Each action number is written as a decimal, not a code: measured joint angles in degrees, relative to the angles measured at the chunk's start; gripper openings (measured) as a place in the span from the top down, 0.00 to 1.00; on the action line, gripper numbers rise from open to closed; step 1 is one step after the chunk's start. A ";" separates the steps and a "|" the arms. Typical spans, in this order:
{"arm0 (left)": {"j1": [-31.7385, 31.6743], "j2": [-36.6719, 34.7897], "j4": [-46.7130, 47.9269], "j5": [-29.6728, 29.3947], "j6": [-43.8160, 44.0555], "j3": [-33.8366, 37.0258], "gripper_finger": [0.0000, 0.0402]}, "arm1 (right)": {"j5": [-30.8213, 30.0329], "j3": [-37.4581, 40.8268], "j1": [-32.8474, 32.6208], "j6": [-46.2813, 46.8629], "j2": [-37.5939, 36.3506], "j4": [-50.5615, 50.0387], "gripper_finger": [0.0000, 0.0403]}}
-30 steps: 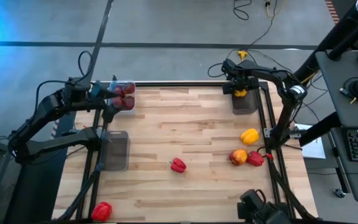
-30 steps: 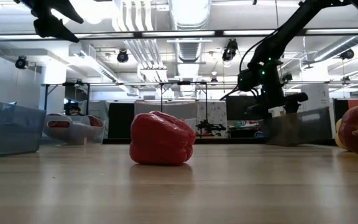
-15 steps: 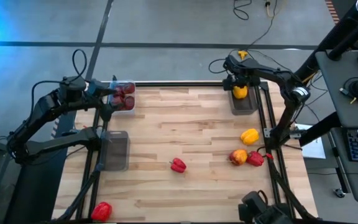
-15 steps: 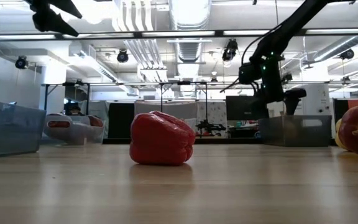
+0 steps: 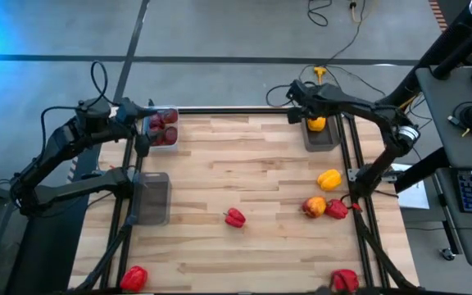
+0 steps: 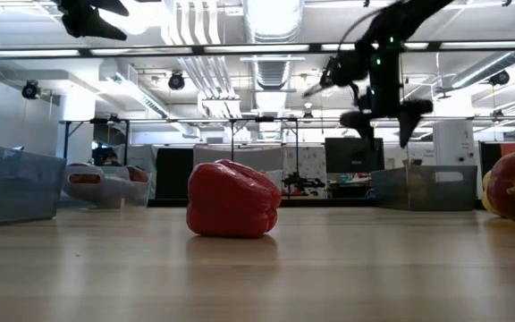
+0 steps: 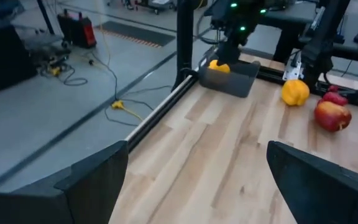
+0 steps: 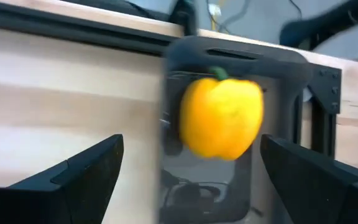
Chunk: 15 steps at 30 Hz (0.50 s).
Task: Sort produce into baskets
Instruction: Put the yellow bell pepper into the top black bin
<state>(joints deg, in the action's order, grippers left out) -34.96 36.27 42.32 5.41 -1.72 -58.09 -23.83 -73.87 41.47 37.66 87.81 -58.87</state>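
My right gripper (image 5: 299,98) is open and empty, raised above the table just left of the far right basket (image 5: 324,139). A yellow pepper (image 5: 316,123) lies in that basket and shows ahead of the fingers in the right wrist view (image 8: 221,117). In the low view this gripper (image 6: 381,123) hangs above the basket (image 6: 423,188). My left gripper (image 5: 142,124) is open and empty, held high beside the far left basket (image 5: 173,135), which holds dark maroon pieces (image 5: 162,124). Its own view (image 7: 197,180) looks across the table to the far right basket.
An empty basket (image 5: 154,198) stands at the left edge. Loose on the table are a red pepper (image 5: 234,217) in the middle, a yellow pepper (image 5: 329,179), an orange-red fruit (image 5: 314,206), a red pepper (image 5: 337,210), and red pieces at the near corners (image 5: 133,277) (image 5: 344,280).
My right gripper has risen out of the far right basket and gone a little toward the table's left, leaving the yellow pepper lying in the basket. My left gripper has gone a little up and toward the far edge.
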 joint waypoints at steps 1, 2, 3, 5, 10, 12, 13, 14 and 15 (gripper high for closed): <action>-0.01 -0.05 -0.81 0.01 -0.70 0.37 0.09 | -0.19 0.00 -1.76 0.89 -0.89 -0.09 0.09; -0.01 -0.15 -1.60 0.01 -1.52 0.69 0.09 | -0.19 0.00 -3.53 2.19 -1.87 -0.10 0.09; 0.00 -0.28 -2.21 0.11 -2.23 1.03 0.09 | -0.21 0.00 -5.27 3.41 -2.86 -0.15 0.09; 0.00 -0.53 -2.92 2.35 -3.58 1.53 0.09 | -0.22 0.00 -9.11 5.77 -4.84 -0.23 0.09; 0.04 -0.42 -4.45 17.38 0.31 3.75 0.09 | -0.24 0.00 -19.40 11.86 -8.94 -0.38 0.09; 0.02 -0.37 -5.34 24.01 0.51 6.20 0.09 | -1.50 0.00 -23.42 14.43 -9.92 -0.41 0.09; 0.02 -0.19 -6.50 27.12 0.39 7.62 0.09 | -2.46 0.00 -25.37 15.76 -10.25 -0.47 0.09; 0.03 -0.05 -8.06 29.66 0.60 8.99 0.09 | -3.51 0.02 -27.31 16.95 -10.50 -0.53 0.09; 0.05 0.06 -9.52 31.57 1.35 10.31 0.09 | -4.49 0.02 -29.18 17.74 -10.64 -0.61 0.09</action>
<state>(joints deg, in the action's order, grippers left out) -34.91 36.33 32.80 36.98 -0.37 -47.78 -28.32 -73.85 12.28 55.40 77.17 -59.48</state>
